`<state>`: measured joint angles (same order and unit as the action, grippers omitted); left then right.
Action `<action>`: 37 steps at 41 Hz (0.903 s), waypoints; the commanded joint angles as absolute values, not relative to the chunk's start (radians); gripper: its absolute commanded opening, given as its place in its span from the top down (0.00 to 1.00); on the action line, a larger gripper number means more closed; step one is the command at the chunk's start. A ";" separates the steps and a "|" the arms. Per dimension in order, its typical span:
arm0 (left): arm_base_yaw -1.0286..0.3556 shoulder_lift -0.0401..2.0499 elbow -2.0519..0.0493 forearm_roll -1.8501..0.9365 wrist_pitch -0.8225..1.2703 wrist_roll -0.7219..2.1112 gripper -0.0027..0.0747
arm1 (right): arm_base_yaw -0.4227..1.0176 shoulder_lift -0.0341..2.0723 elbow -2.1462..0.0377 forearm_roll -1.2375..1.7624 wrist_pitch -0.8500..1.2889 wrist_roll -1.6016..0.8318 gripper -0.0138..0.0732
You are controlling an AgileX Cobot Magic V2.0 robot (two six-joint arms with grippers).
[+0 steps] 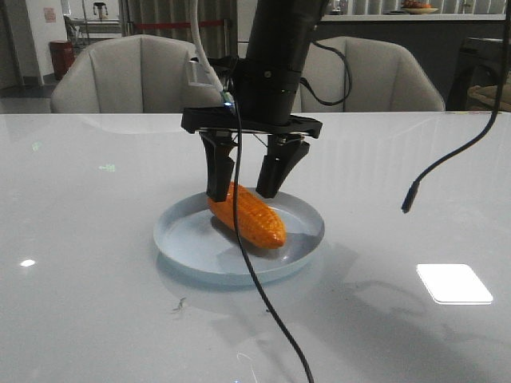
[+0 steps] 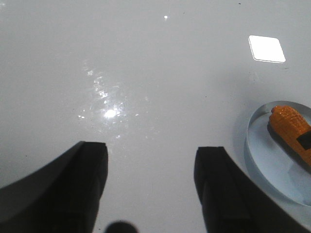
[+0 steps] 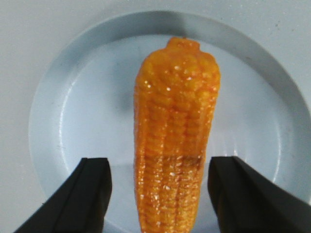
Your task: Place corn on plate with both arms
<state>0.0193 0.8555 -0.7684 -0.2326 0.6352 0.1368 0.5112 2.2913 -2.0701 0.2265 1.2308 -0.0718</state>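
Observation:
The orange corn (image 1: 251, 215) lies on the pale blue plate (image 1: 185, 249) in the middle of the table, slanting from back left to front right. My right gripper (image 1: 246, 185) hangs over the corn's rear end, open, one finger on each side. In the right wrist view the corn (image 3: 177, 121) lies on the plate (image 3: 73, 97) between the fingers of the gripper (image 3: 158, 167), with a gap at each side. My left gripper (image 2: 151, 150) is open and empty over bare table; the plate (image 2: 265, 150) and corn (image 2: 289, 124) lie off to one side. The left gripper is out of the front view.
A loose black cable (image 1: 447, 159) hangs over the table to the right of the plate. Another cable (image 1: 263, 303) runs from the right arm down to the front edge. Beige chairs (image 1: 128, 76) stand behind the table. A bright light patch (image 1: 453, 283) lies at front right.

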 commanded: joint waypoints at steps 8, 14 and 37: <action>0.022 0.851 -0.795 -0.250 0.576 0.134 0.38 | 0.507 2.202 -2.106 0.244 1.321 -0.080 0.23; 0.022 0.851 -0.795 -0.250 0.576 0.134 0.38 | 0.491 2.139 -2.106 0.241 1.294 -0.080 0.23; 0.022 0.851 -0.795 -0.250 0.576 0.134 0.38 | 0.201 1.671 -2.102 0.114 1.331 -0.080 0.24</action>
<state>0.0193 0.8555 -0.7684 -0.2326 0.6359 0.1368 0.2489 1.7858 -2.0701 0.1537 1.2518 -0.0718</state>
